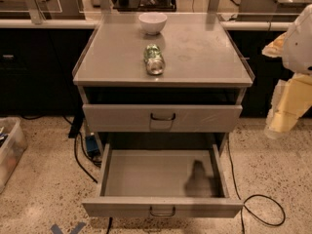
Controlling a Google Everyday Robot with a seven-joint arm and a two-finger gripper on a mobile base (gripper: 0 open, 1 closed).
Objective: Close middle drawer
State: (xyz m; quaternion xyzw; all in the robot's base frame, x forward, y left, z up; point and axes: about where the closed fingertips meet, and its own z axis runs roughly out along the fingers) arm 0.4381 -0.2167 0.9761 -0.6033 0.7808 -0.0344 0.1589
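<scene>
The middle drawer is pulled far out of the grey metal cabinet. It is wide and shallow, with a plain front and a small dark wire handle at centre. Its inside is bare, with a dark shadow at the right. Above it, the taller-fronted top drawer stands slightly out. The lowest drawer is hidden beneath the open one. My arm, white and pale yellow, hangs at the right edge, and my gripper at its lower end is right of the cabinet, above and apart from the open drawer.
A white bowl and a green can lying on its side are on the cabinet top. A clear plastic bin stands on the floor at left. Black cables run on the floor left and right of the cabinet.
</scene>
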